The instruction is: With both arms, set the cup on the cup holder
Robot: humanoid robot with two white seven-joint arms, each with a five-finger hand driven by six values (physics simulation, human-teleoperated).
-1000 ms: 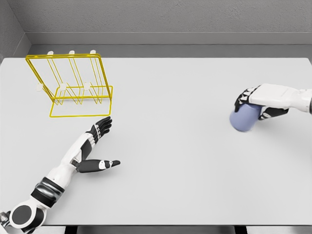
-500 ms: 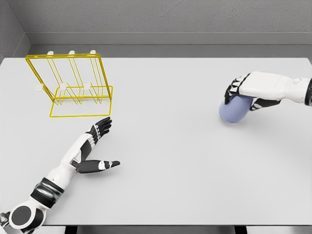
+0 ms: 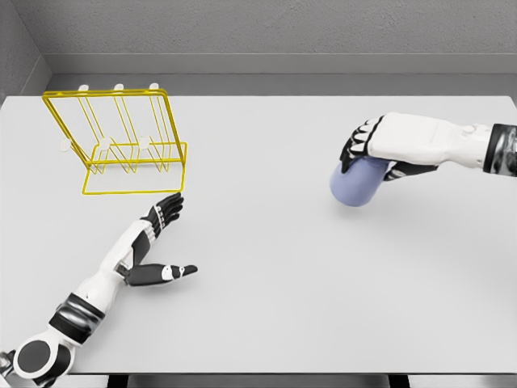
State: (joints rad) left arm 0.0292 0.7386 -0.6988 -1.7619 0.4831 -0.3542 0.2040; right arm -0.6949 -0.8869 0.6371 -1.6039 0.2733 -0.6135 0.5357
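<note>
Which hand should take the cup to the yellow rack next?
Probably the left hand. It lies open right beside the yellow rack. The right hand holds the blue cup far across the table, so a handover seems likely.

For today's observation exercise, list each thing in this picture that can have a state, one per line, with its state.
cup: gripped from above by the right hand, tilted, not on the rack.
right hand: fingers curled over the cup.
left hand: fingers spread, holding nothing, over the table in front of the holder.
cup holder: upright on the table, no cup on it.
</note>
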